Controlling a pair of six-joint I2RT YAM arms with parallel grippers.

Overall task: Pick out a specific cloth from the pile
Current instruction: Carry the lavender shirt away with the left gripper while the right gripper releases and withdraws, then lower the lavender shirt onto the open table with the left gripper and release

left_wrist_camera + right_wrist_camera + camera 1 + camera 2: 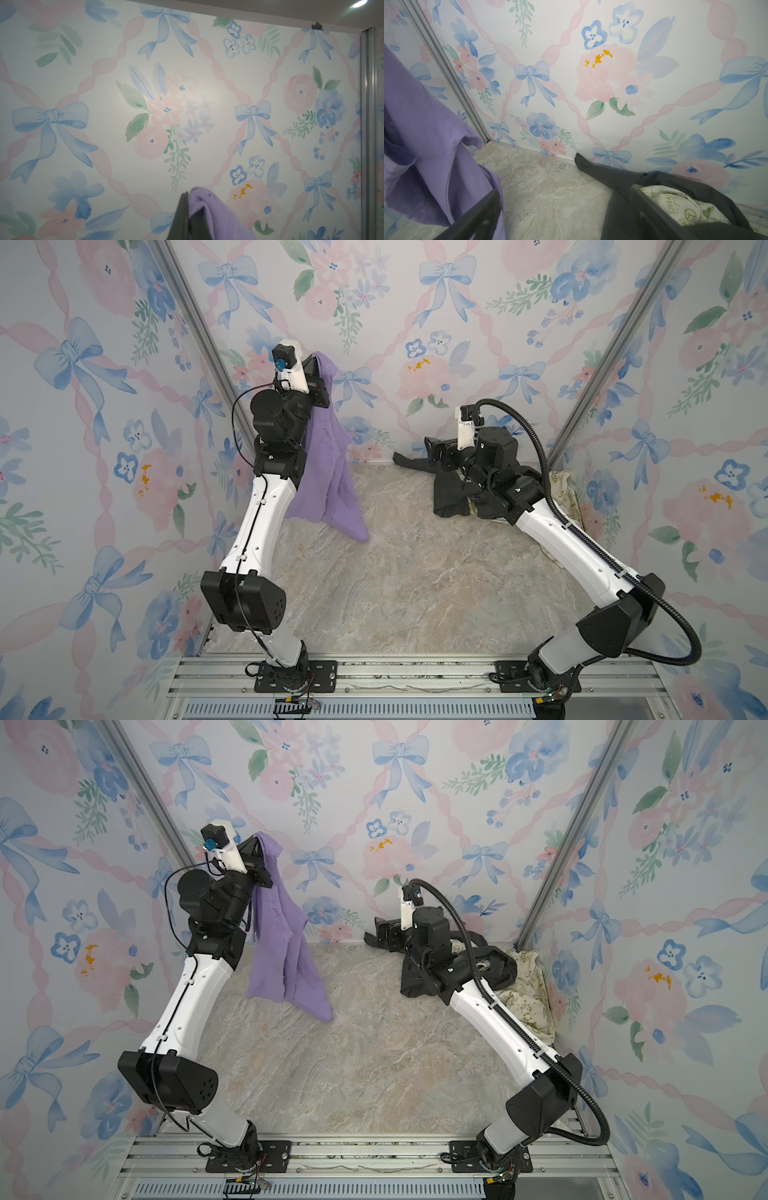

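Note:
The lavender cloth [328, 472] hangs from my left gripper [316, 364], which is raised high near the back wall and shut on the cloth's top edge. Its lower end trails down to the marble tabletop [415, 572]. In the left wrist view the cloth [207, 207] drapes over my shut left gripper [189, 197]. The pile lies at the back right: a black garment [415, 977] and a cream cloth with green print [528, 994]. My right gripper [430, 450] hovers open over the pile's left edge. Nothing sits between its fingers [483, 214], which straddle bare tabletop beside the black garment [623, 182].
Floral-papered walls [415, 323] close in the back and both sides, with aluminium posts [199, 344] in the corners. A metal rail [415, 672] carrying both arm bases runs along the front edge. The black cable hose [540, 456] loops over the right arm.

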